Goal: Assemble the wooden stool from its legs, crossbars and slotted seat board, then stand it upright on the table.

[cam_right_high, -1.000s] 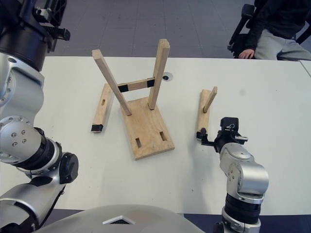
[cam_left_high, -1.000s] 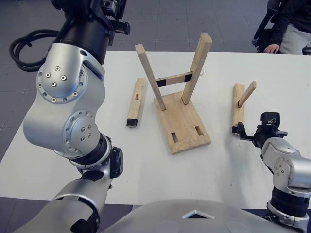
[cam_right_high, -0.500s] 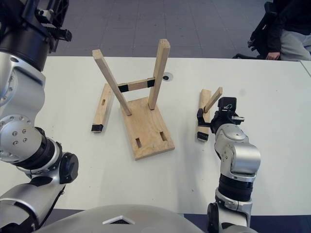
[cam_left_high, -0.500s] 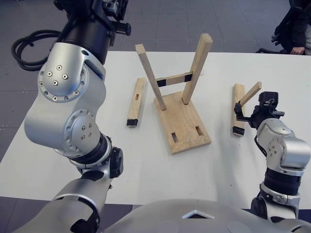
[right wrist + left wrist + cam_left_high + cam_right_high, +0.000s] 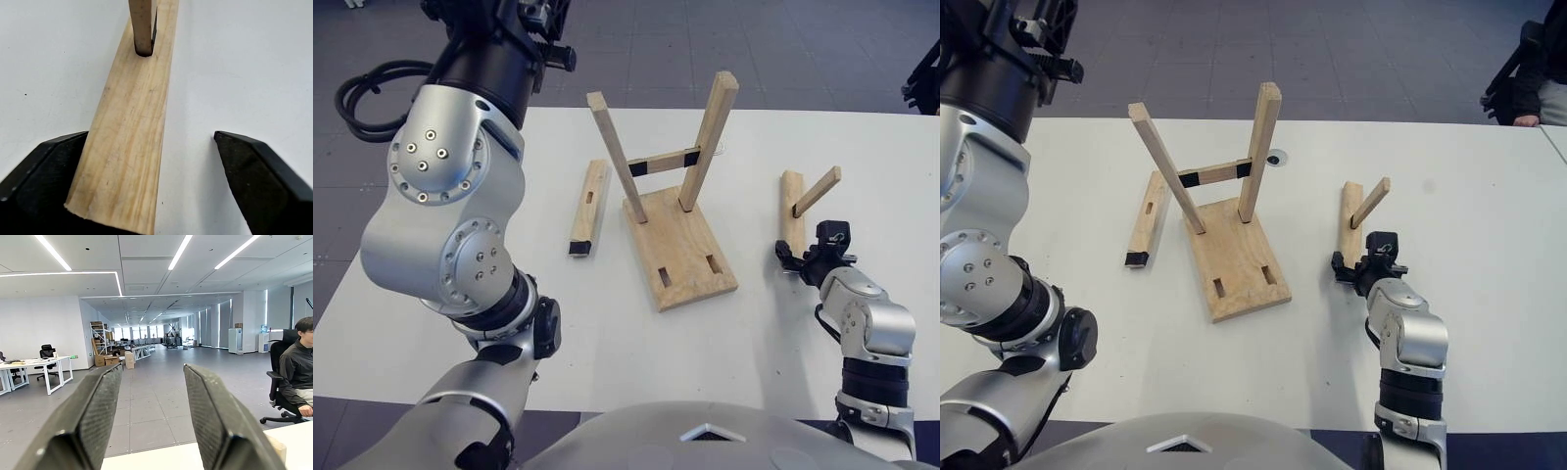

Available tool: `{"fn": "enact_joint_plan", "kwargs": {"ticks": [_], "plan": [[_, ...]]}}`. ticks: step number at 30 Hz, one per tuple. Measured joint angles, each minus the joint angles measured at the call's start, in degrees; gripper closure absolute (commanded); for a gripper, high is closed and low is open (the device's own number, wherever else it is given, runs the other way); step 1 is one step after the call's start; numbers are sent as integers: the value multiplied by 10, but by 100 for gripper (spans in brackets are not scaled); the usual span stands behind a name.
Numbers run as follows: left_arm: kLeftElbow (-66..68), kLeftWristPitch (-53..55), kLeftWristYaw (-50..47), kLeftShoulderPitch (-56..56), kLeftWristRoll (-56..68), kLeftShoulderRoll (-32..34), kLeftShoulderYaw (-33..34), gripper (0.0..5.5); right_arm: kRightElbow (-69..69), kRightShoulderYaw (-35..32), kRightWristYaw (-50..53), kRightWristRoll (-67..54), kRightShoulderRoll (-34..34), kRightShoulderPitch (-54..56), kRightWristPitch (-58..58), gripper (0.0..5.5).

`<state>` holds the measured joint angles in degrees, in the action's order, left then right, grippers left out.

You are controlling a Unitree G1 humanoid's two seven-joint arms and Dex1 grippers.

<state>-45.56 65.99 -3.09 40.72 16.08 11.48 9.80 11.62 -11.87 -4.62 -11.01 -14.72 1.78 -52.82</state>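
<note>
Currently the loose stool leg (image 5: 132, 122) is lying flat on the white table (image 5: 862, 147), to the right of the seat board (image 5: 680, 245) and well apart from it. A short crossbar (image 5: 817, 191) is sticking out of the leg's slot, tilting up and away to the right. The leg's near end is sitting between the fingers of the right gripper (image 5: 150, 142). The jaws are standing wide apart. One finger (image 5: 44, 171) is lying right against the leg's side, and the other finger (image 5: 254, 176) is keeping a clear gap of bare table. Nothing is being gripped.

The seat board is lying flat mid-table with two legs plugged into its far end. The left leg (image 5: 617, 157) is leaning and the right leg (image 5: 710, 127) is standing steeper. A second crossbar (image 5: 664, 160) is bridging them. Two slots near the board's close end are showing open. Another loose leg (image 5: 588, 206) is lying just left of the board.

The left gripper (image 5: 154, 426) is hanging high above the table, short of its far edge. Its fingers are spread and facing out into the room.
</note>
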Motion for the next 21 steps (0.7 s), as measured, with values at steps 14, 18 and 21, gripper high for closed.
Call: {"fn": "enact_joint_plan", "kwargs": {"ticks": [14,18,21], "plan": [[56,29,154,-307,-37,295,86,319,3,9,-33,-6,-25,17,-23,342],[33,2,227,-384,-6,307,-75,319,24,33,-79,-15,-73,13,-53,343],[25,-27,252,-376,5,295,-144,319,41,70,-121,-15,-122,4,-55,343]]}}
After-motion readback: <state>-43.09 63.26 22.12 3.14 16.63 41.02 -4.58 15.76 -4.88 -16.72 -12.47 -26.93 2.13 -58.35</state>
